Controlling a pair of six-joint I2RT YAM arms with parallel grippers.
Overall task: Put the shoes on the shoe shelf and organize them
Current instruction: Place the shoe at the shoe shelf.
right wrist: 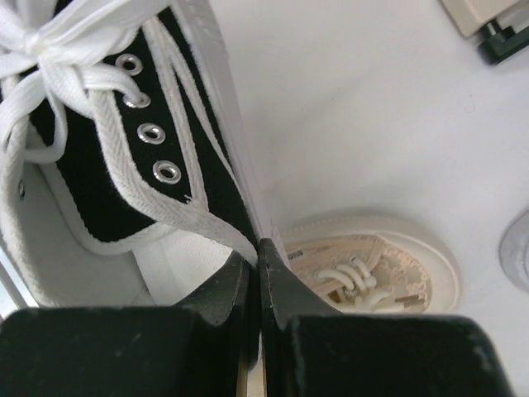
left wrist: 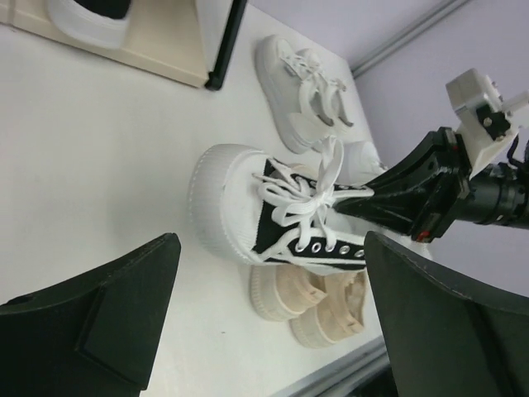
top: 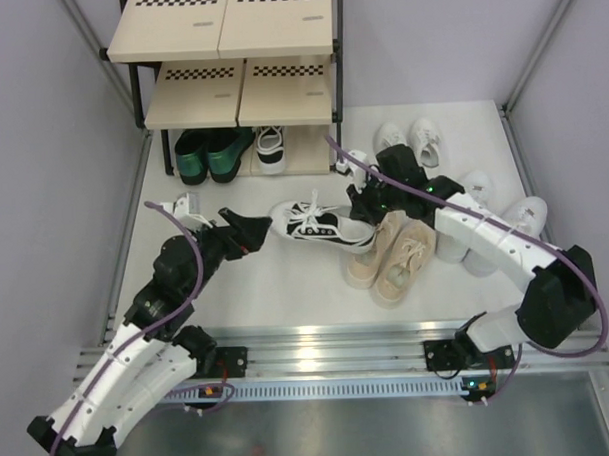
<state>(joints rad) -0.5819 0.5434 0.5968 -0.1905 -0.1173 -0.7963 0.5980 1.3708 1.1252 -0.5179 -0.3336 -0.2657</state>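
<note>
A black-and-white laced sneaker (top: 319,225) (left wrist: 264,211) (right wrist: 99,165) hangs on its side in mid-floor, its heel over the beige sneakers (top: 396,255) (left wrist: 314,302) (right wrist: 372,269). My right gripper (top: 369,211) (left wrist: 364,203) (right wrist: 259,256) is shut on the edge of its collar. My left gripper (top: 259,228) (left wrist: 273,265) stands open just short of its toe, not touching it. The shoe shelf (top: 235,100) stands at the back. On its bottom board sit the dark green shoes (top: 207,154) and another black-and-white sneaker (top: 270,149).
Small white sneakers (top: 406,139) (left wrist: 302,78) lie right of the shelf. Larger white sneakers (top: 494,216) sit under my right arm near the right wall. The two upper shelf boards carry nothing. An aluminium rail (top: 329,342) runs along the near edge.
</note>
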